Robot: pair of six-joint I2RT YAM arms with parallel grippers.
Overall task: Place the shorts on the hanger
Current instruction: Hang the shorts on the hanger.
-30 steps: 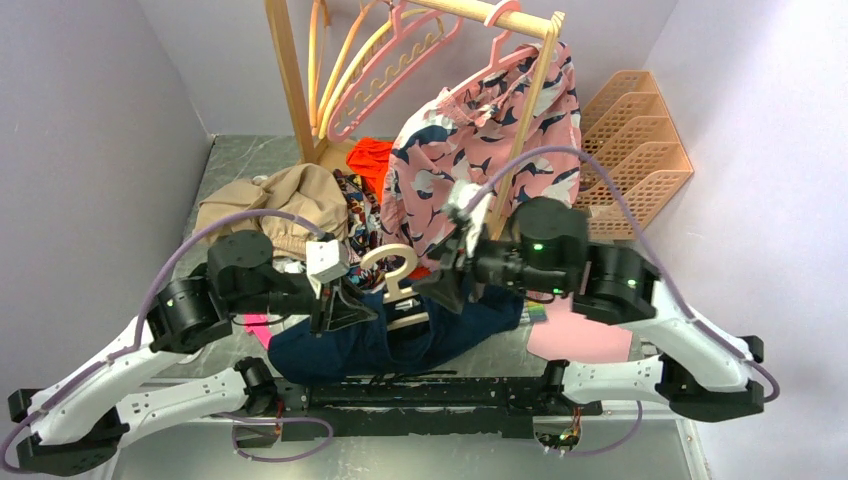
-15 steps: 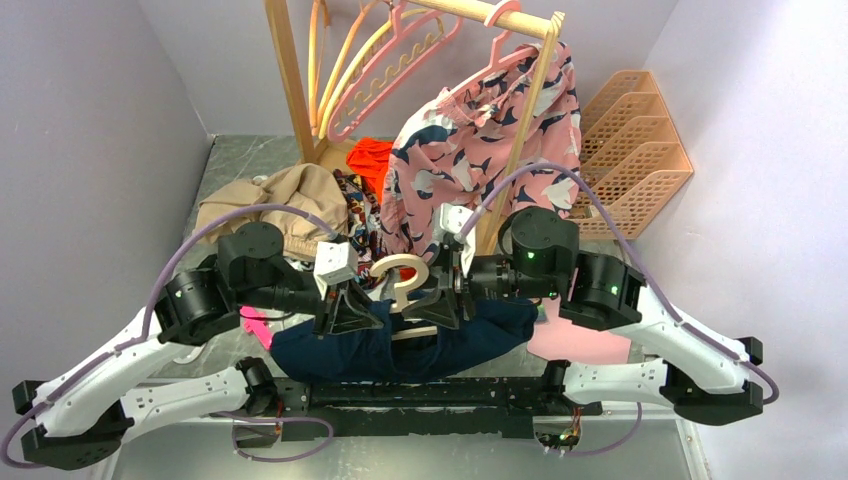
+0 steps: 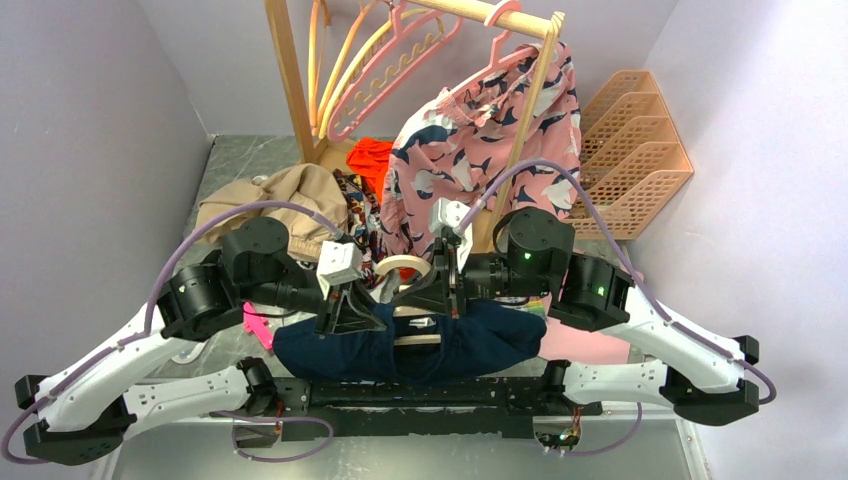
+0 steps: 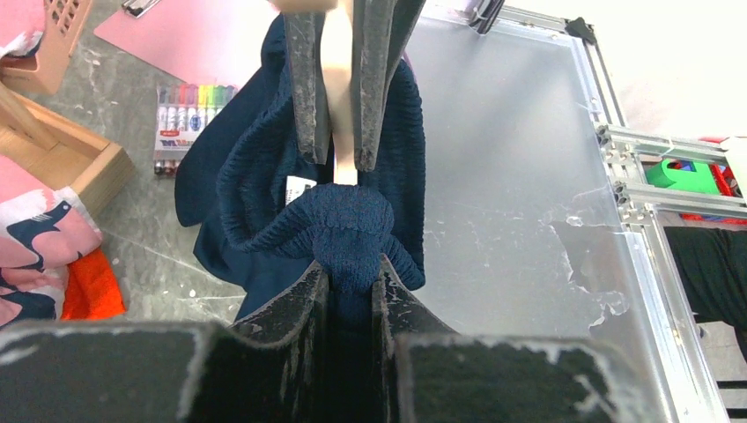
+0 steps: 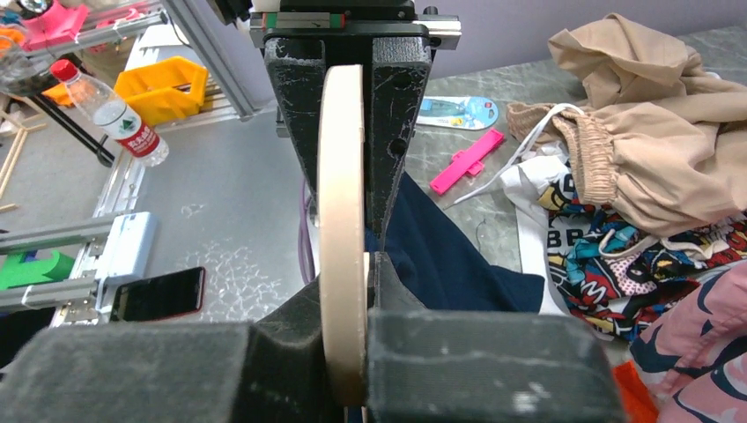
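Swung inward over the last second and snapped the right claw shut on the hook of the hanger. Pinches the bunched waistband of the shorts in the closed left claw. Shorts stretched left to right along the near edge of the counter, under both claws. Hanger's hook end toward the rack. Beside the shorts, a marker pack filled with coloured pens.

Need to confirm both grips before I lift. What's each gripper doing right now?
Left gripper: closed, pinching the waistband of the shorts.
Right gripper: closed on the hanger.
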